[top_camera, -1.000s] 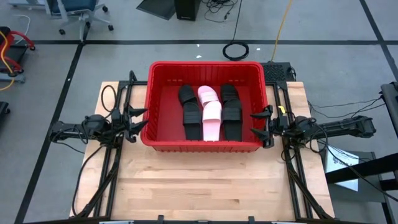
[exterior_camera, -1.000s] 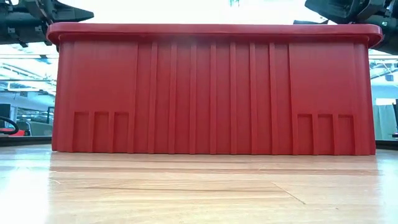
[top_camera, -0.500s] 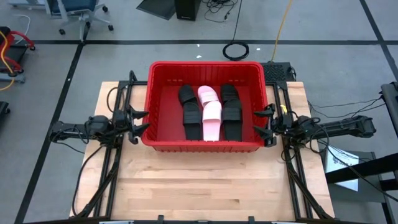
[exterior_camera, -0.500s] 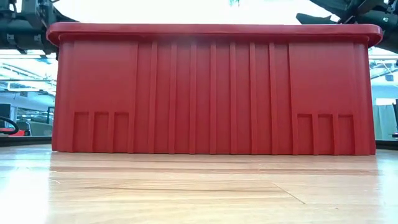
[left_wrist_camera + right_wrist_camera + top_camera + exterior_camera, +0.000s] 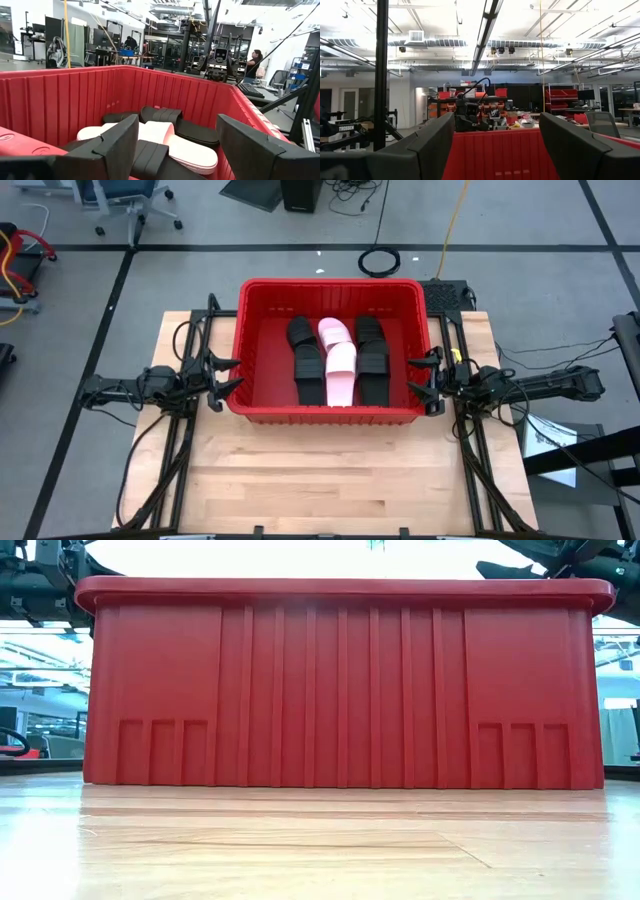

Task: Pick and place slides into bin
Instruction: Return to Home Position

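The red bin (image 5: 330, 281) stands on the far half of the wooden surface (image 5: 330, 480), between the two arms. All six slides (image 5: 342, 376) lie inside it on its floor, in three short rows running from the far wall toward the near one. The black slides (image 5: 308, 375) take the two outer rows, two in each, and the pink slides (image 5: 335, 332) fill the middle row, one partly over the other.

The left hand (image 5: 228, 376) hangs at the bin's left rim, at about the height of that rim; its fingers are spread wide and hold nothing; it points in across the bin. The nearest black slide lies lower down inside, apart from the hand, with a stretch of bare red floor between them.

The right hand (image 5: 418, 377) mirrors it at the right rim; its fingers too are wide and empty; the right-hand row of black slides lies near that wall, below the hand and untouched.

In the left wrist view the slides show between the parted fingers, down past the rim; in the right wrist view only the bin's red wall shows between the fingers, and the slides are hidden. In the low view the near wall fills the picture and hides the slides; parts of the arms show above the rim at both upper corners.
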